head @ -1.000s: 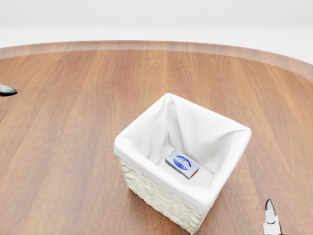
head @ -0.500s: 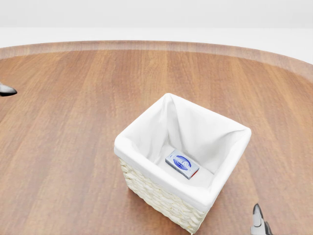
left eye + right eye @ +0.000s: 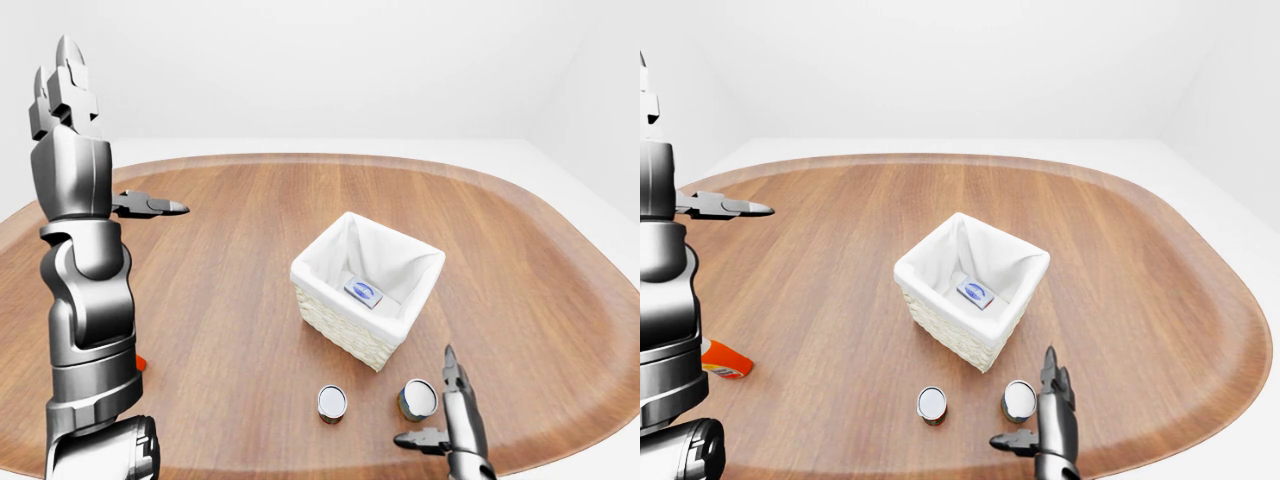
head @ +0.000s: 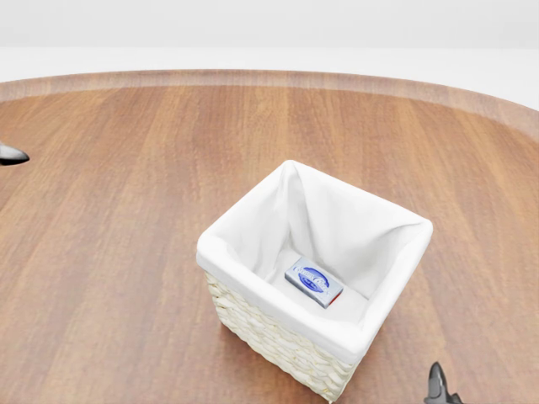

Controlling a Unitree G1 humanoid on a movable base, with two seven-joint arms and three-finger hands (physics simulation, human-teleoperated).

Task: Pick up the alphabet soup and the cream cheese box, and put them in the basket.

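The right hand [image 3: 1040, 425] has its fingers spread apart and holds nothing; one finger points up, another points to the view's left, just beside a can [image 3: 1019, 399] standing near the bottom edge of the right-eye view. A second can [image 3: 931, 403] stands a little to the left of it. Which of them is the alphabet soup cannot be told, because only their pale round ends show. The left hand [image 3: 150, 207] is raised high at the left, its fingers stretched out and empty, well apart from everything.

The cream cheese box [image 4: 313, 282] already lies on the white liner inside the basket [image 3: 340, 325]. Its blue oval label is visible, but the writing is too small to read.

The risk is that the cans stand upright and may tip over if a finger pushes one before the hand closes. Taking the wrong can is also possible. An orange object [image 3: 724, 360] lies at the left, partly hidden by the arm.
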